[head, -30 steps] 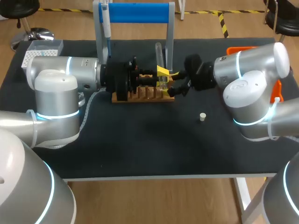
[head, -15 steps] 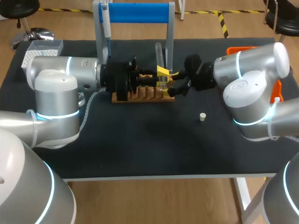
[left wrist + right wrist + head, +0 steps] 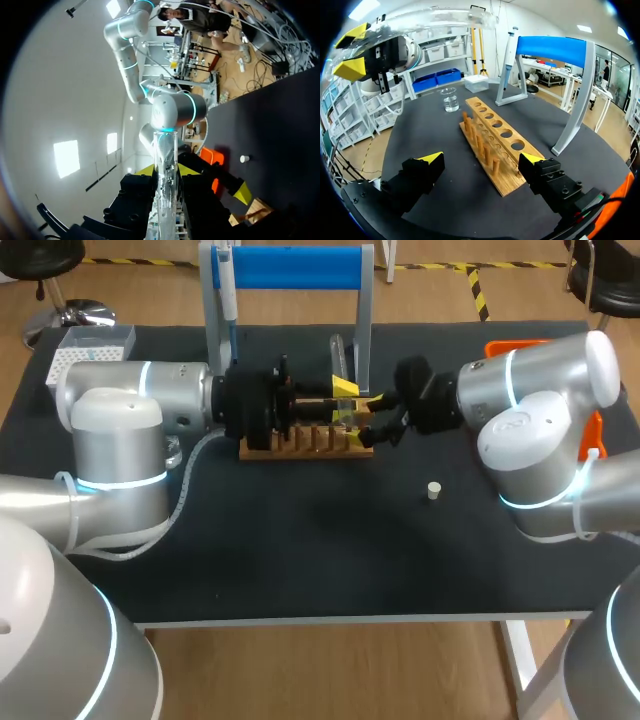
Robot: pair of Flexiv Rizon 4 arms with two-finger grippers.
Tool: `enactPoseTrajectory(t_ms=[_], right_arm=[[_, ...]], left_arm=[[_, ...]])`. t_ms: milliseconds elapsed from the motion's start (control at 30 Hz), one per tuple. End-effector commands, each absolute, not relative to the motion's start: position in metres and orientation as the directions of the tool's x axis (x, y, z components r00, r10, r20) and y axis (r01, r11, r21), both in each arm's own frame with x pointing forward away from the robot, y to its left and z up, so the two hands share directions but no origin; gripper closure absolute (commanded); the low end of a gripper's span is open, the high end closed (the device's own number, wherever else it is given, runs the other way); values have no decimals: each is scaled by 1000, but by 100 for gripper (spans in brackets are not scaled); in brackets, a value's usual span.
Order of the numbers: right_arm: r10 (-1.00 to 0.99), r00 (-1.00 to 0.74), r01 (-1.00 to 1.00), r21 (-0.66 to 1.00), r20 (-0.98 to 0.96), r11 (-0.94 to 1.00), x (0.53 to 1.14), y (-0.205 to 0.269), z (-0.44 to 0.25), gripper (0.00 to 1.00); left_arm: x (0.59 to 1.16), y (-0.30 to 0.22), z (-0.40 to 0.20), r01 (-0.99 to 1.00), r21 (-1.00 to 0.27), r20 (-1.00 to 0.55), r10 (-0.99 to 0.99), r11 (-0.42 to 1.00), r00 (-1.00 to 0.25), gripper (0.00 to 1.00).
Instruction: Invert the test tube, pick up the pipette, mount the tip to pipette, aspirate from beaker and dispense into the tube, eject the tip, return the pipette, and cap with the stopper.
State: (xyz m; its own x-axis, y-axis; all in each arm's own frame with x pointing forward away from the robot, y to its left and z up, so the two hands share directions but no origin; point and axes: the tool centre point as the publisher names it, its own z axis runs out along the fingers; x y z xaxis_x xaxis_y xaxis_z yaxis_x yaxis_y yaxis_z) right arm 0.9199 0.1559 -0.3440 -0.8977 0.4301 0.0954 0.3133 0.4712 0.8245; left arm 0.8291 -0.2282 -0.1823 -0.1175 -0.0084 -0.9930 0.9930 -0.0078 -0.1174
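Two fingers of the left gripper pinch the test tube between them, holding it clear above the wooden rack, apparently for inverting, while the right gripper hangs with fingers spread wide and empty, the rack just ahead of them.

Bright, even overhead light, soft shadows on the table (faint, diffuse)

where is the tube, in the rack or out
Out. The left gripper holds the tube clear of the rack, whose holes show empty.
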Motion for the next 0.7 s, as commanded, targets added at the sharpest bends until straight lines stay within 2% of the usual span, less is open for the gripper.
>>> enactPoseTrajectory(t_ms=[33, 167, 700], right_arm=[[430, -898, 314, 823, 95, 473, 919, 156, -344, 0], [430, -898, 314, 823, 95, 473, 919, 156, -344, 0], [430, -898, 314, 823, 95, 473, 919, 156, -344, 0]], left_arm=[[839, -222, -180, 983, -180, -984, 1, -34, -180, 100], [850, -218, -183, 946, -323, -946, 52, -37, -321, 100], [872, -216, -185, 789, -614, -789, 69, -25, -611, 100]])
